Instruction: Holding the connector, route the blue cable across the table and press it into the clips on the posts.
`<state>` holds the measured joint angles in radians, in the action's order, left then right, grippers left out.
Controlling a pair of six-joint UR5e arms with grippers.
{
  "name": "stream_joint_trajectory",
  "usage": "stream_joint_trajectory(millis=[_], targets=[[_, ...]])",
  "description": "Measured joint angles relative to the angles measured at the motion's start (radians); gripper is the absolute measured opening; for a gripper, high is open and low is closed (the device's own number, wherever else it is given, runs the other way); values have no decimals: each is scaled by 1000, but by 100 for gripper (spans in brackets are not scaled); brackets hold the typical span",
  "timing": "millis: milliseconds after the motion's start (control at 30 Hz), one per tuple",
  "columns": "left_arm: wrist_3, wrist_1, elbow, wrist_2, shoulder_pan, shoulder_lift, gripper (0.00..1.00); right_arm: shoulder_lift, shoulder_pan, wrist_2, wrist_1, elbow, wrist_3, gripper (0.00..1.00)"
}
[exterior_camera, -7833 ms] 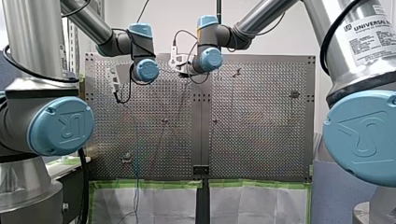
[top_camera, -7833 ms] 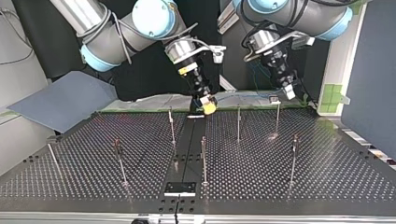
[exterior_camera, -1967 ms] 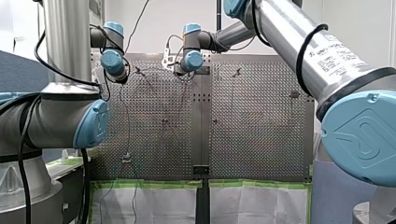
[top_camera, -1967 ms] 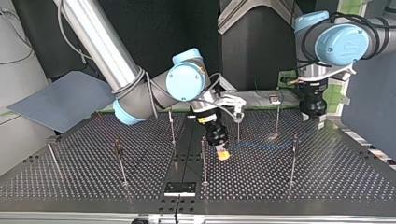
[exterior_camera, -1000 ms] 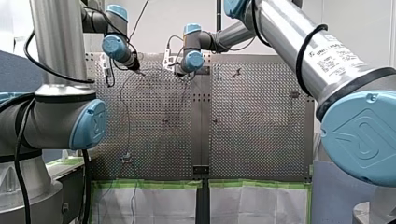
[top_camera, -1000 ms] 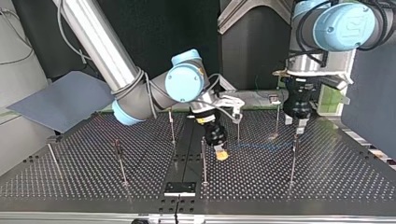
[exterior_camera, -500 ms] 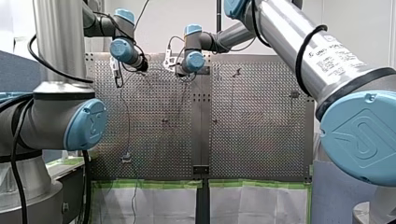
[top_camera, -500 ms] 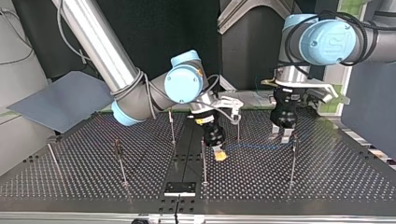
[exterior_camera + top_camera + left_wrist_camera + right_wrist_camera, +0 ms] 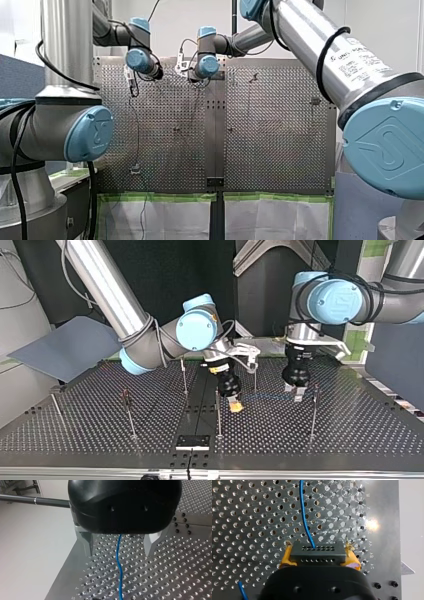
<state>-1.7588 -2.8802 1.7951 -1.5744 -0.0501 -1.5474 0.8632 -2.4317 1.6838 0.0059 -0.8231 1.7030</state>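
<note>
the dark, rectangular, pin-holed connector (image 9: 317, 555) is pinched between the yellow pads of the right gripper (image 9: 235, 405). the thin blue cable (image 9: 304, 517) is seen curving over the shiny perforated table (image 9: 162, 575), between the spread metal fingers of the left gripper (image 9: 119, 545).

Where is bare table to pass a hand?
Top view, free: table's right corner past the rightmost post; left stretch between the two leftmost posts. Crowded: middle, where the cable runs from my right end effector to my left end effector.
</note>
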Motion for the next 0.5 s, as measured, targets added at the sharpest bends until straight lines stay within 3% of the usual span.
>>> stream_joint_trajectory(millis=[267, 500], targets=[[-8, 43, -45, -35, -15, -82, 100, 0, 0, 1, 0, 0, 0, 0], [-23, 93, -58, -51, -21, -107, 100, 0, 0, 1, -1, 0, 0, 0]])
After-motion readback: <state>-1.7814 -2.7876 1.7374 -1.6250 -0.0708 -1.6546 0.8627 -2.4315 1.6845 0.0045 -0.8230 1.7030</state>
